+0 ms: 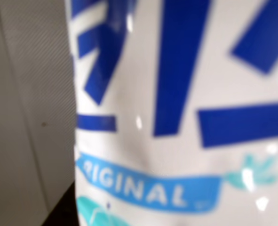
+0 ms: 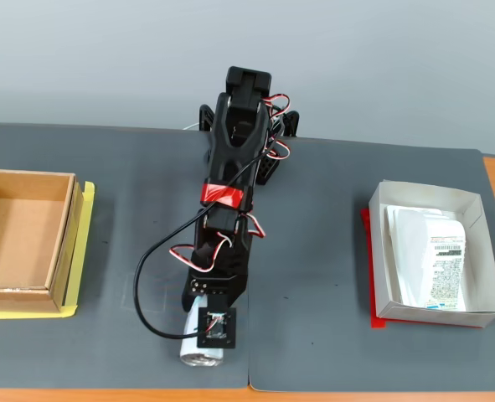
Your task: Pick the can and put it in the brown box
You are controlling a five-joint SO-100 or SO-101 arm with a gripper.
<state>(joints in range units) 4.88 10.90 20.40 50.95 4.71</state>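
The can fills most of the wrist view, very close and blurred: white with big blue lettering and a light-blue "ORIGINAL" banner. From the fixed view it lies on the grey mat near the front edge, its silver end sticking out below the arm's head. My gripper is right over the can, and the wrist camera mount hides its fingers, but they are closed on it. The brown box sits at the far left, open and with nothing inside.
Under the brown box lies a yellow sheet. A white paper box holding receipts stands at the right on a red sheet. The arm's base is at the back centre. The table's wooden front edge runs just beyond the can.
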